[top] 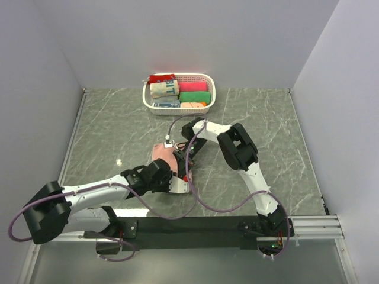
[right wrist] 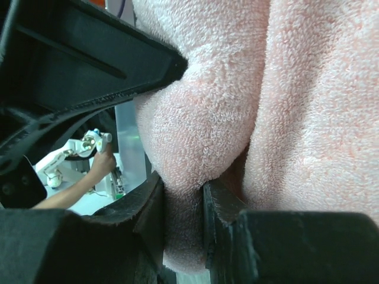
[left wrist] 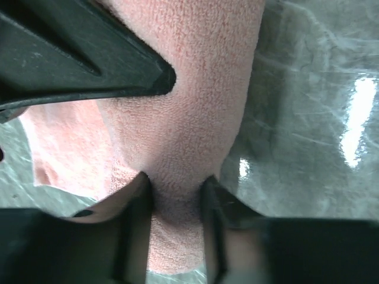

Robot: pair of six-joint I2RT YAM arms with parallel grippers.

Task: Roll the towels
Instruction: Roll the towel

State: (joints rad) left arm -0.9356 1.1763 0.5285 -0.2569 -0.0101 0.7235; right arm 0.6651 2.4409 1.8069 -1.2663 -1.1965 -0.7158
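The salmon-pink towel [top: 161,155] lies bunched in a small heap on the table's middle, mostly hidden under both grippers. My left gripper [top: 176,177] is shut on a fold of the towel [left wrist: 189,118] from the near side. My right gripper [top: 182,155] is shut on another thick fold of the towel [right wrist: 207,118] from the far right side. In both wrist views the terry cloth fills the gap between the jaws and bulges out past them.
A white plastic basket [top: 208,89] stands at the back middle with a cream lettered cloth [top: 164,89] and red, green and magenta bundles [top: 194,96] inside. Grey walls close the table on three sides. The marble tabletop [top: 284,142] extends left and right.
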